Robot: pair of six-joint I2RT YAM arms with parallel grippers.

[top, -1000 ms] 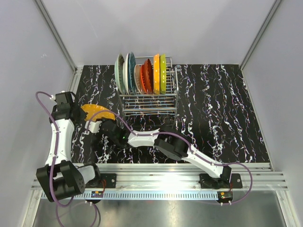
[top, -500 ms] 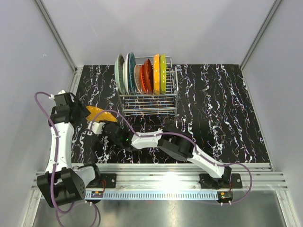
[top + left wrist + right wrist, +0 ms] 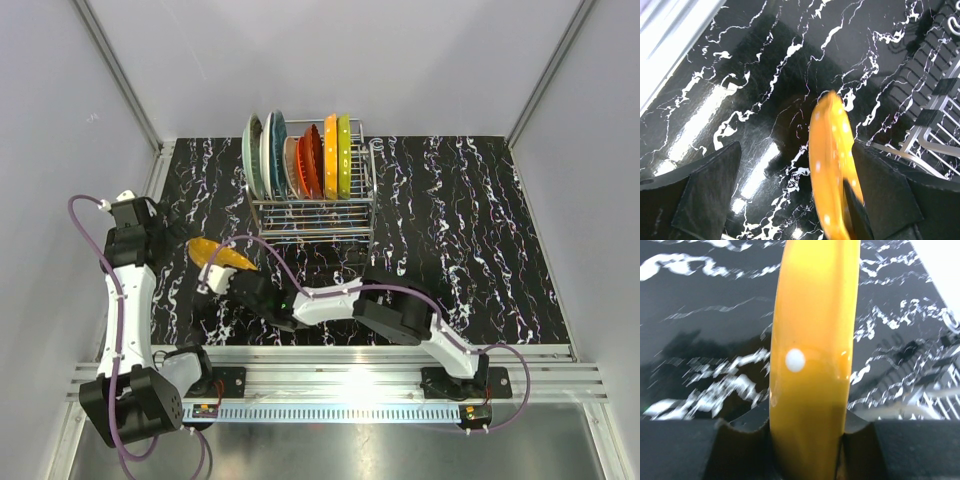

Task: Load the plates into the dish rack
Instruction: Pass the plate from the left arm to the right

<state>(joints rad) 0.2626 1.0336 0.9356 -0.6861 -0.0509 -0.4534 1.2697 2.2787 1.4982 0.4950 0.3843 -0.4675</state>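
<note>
Squeezing the dotted orange plate (image 3: 222, 253) on edge, on the near left of the dish rack (image 3: 315, 232), the right gripper (image 3: 810, 432) is likely needing to carry it to a free slot next, the left gripper (image 3: 796, 150) hanging wide open, empty

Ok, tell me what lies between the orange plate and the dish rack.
In the top view, only bare table and a loop of purple cable lie between the orange plate and the dish rack.
</note>
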